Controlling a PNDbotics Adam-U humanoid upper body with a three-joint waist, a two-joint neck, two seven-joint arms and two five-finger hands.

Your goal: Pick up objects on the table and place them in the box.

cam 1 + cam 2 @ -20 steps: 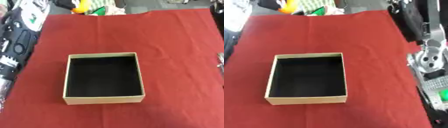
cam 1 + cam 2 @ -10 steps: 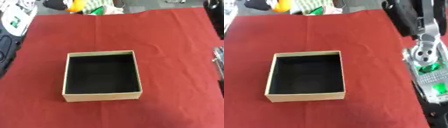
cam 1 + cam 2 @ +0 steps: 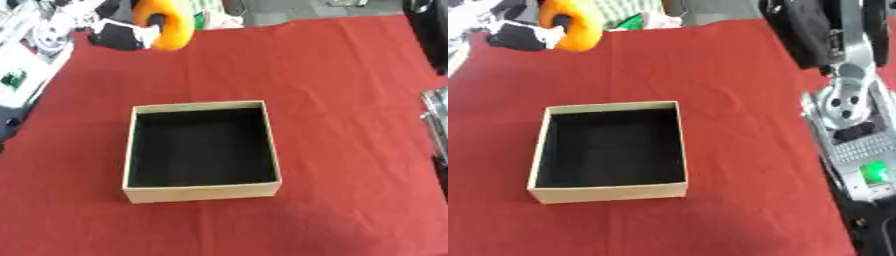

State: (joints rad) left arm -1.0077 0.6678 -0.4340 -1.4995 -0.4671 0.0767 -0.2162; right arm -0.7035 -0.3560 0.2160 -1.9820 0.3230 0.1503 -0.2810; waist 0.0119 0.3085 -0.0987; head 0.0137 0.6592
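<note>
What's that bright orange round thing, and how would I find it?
Start at the red cloth that covers the table, with the open cardboard box in its middle. Look past the box to the far left corner of the cloth. There a black hand holds an orange ring-shaped thing, the only bright orange item among black and white clutter.

At about eleven o'clock the left hand (image 3: pixel 122 35) is blurred, its fingers hard to separate, though it seems curled around the orange object (image 3: pixel 166 22), whose top the picture's edge cuts off. At three o'clock the right arm (image 3: pixel 852 135) runs out of frame, its hand in view. The clutter (image 3: pixel 645 19) at twelve o'clock is too smeared to identify.
</note>
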